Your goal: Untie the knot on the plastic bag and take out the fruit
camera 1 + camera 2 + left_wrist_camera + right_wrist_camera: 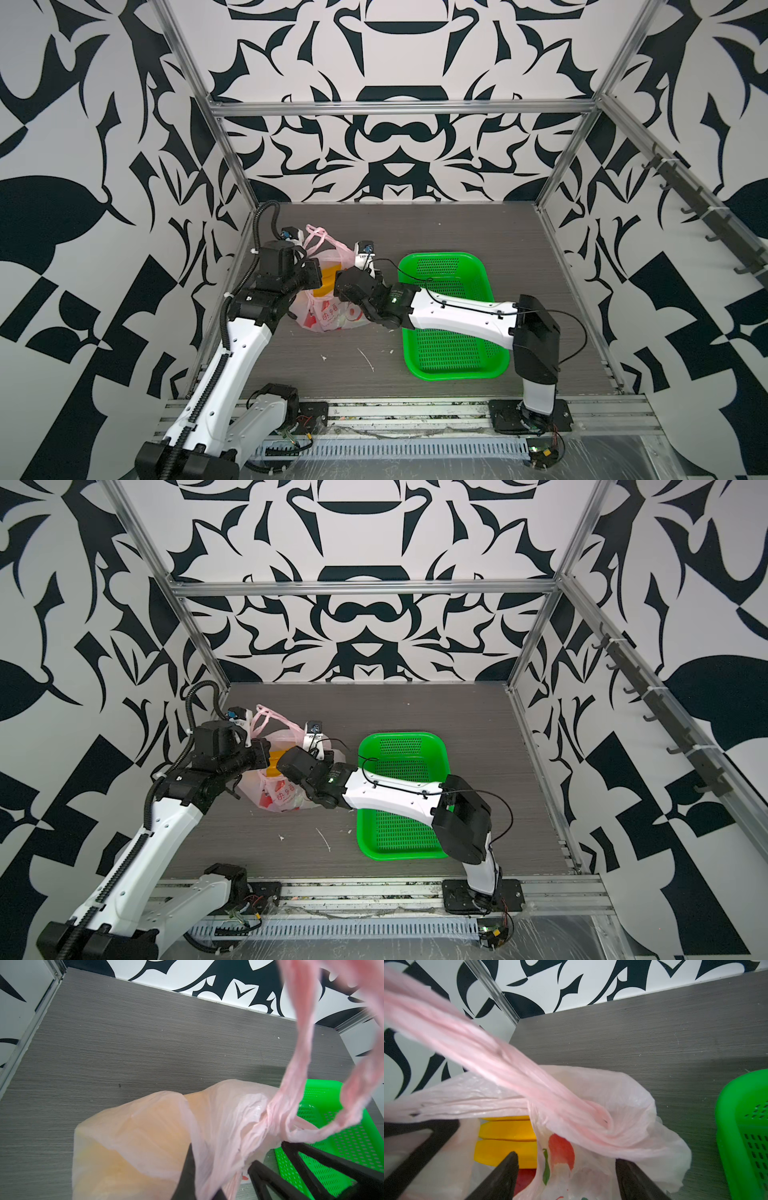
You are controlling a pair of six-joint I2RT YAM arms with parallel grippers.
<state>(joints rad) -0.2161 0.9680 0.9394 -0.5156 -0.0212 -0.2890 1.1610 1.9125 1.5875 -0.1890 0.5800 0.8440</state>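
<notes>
The plastic bag [328, 320] [282, 800] stands on the left of the table, its pale pink handles [318, 239] raised as loose twisted strands. The knot is out of view. My left gripper [321, 276] [197, 1157] is shut on the bag's thin film at the near left rim of its mouth. My right gripper [338, 286] [566, 1159] is open at the bag's right side, and film with a red print hangs unpinched between its fingers [508, 1169]. Yellow bananas [506, 1138] [324, 282] show through the open mouth, with something red below them. Other fruit is hidden.
A green perforated basket [457, 376] [399, 856] lies right of the bag, partly under my right arm. Small white scraps [368, 359] lie on the grey table in front. The metal frame posts and patterned walls close in behind and to the left of the bag.
</notes>
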